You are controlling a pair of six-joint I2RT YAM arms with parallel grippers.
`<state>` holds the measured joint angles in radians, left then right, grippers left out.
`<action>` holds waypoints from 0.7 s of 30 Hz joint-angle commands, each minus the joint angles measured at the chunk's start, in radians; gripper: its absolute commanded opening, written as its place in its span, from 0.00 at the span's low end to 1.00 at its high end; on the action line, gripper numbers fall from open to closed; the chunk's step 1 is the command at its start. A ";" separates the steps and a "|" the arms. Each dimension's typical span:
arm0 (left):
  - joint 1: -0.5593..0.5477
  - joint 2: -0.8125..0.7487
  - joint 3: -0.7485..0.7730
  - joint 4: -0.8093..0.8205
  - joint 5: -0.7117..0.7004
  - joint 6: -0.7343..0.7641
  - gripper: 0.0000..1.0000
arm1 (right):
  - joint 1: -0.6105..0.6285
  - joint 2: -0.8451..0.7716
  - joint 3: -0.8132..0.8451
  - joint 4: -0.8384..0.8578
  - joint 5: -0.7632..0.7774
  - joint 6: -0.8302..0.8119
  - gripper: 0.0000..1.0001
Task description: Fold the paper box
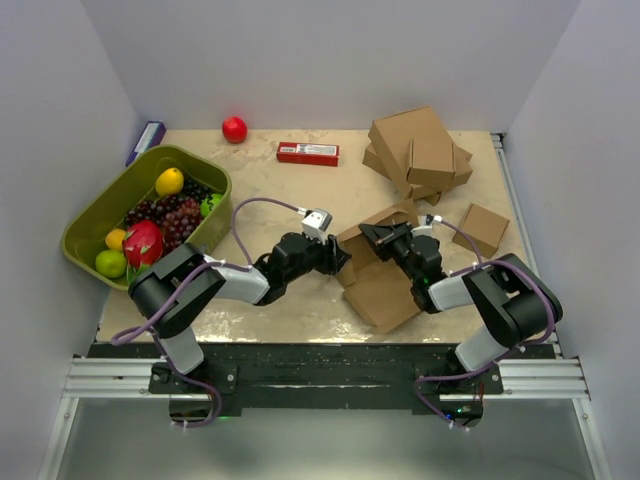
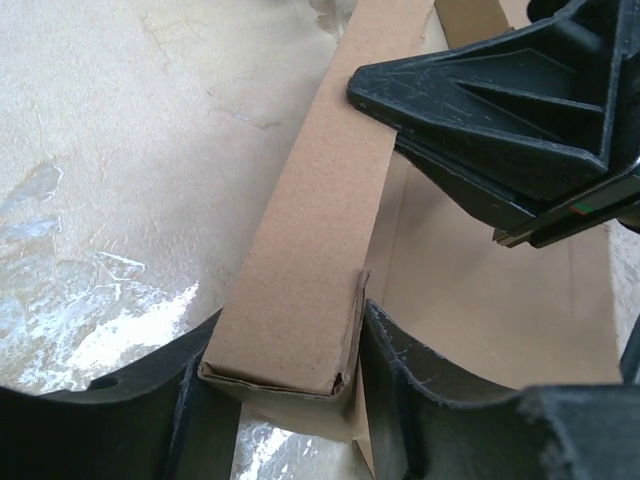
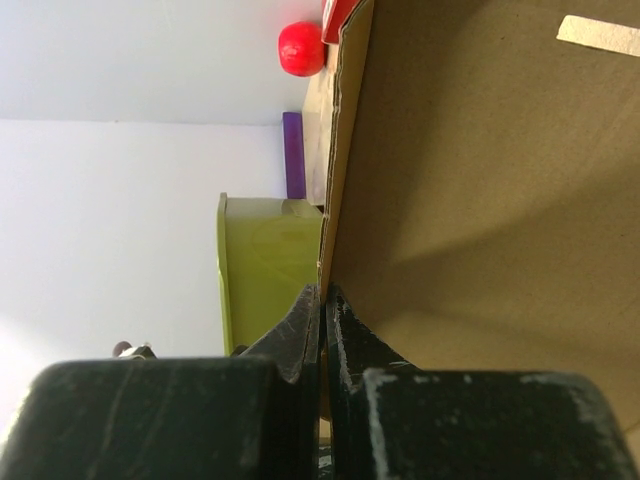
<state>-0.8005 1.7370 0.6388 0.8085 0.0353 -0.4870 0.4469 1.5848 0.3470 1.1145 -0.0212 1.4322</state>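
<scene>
The left arm reaches from the lower left of the top view toward the centre, forearm low over the bench [image 1: 270, 195], its wrist turned so the left end effector [image 1: 333, 255] meets the left edge of the paper box [image 1: 385, 290]. In the left wrist view its fingers [image 2: 440, 400] stand at a middling width on either side of a folded-up side wall, and both appear to press against its faces. The right arm bends in from the lower right, elbow raised, and the right end effector [image 1: 383, 238] reaches in over the box from the lower right, nearly level. In the right wrist view its fingers are pinched tight on the thin edge of a cardboard panel.

The paper box lies at the centre of the bench, between the two end effectors. It is plain brown corrugated card, partly formed: a flat panel lies toward the bottom of the frame, and one narrow side wall stands doubled over, with a ragged crease at its corner.

At the left, a green bin [image 1: 100, 210] holds a lemon [image 1: 169, 181], dark grapes [image 1: 172, 218], a red fruit [image 1: 143, 243], a green apple [image 1: 110, 263] and an orange fruit [image 1: 116, 238]. At the upper right is a pile of brown boxes [image 1: 415, 150], and just below it lies a small brown box [image 1: 482, 228].
</scene>
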 commanded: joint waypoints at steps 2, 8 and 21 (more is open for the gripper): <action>-0.025 -0.013 0.053 -0.110 -0.159 0.083 0.47 | 0.016 -0.018 -0.029 -0.041 -0.033 -0.035 0.00; -0.065 -0.030 0.064 -0.137 -0.253 0.198 0.42 | 0.021 -0.089 -0.020 -0.102 -0.017 -0.084 0.00; -0.112 -0.045 0.045 -0.059 -0.456 0.611 0.40 | 0.075 -0.099 -0.032 -0.010 -0.006 -0.176 0.00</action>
<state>-0.9024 1.6993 0.6834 0.7120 -0.2935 -0.0967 0.4782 1.4422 0.3363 1.0180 0.0280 1.3296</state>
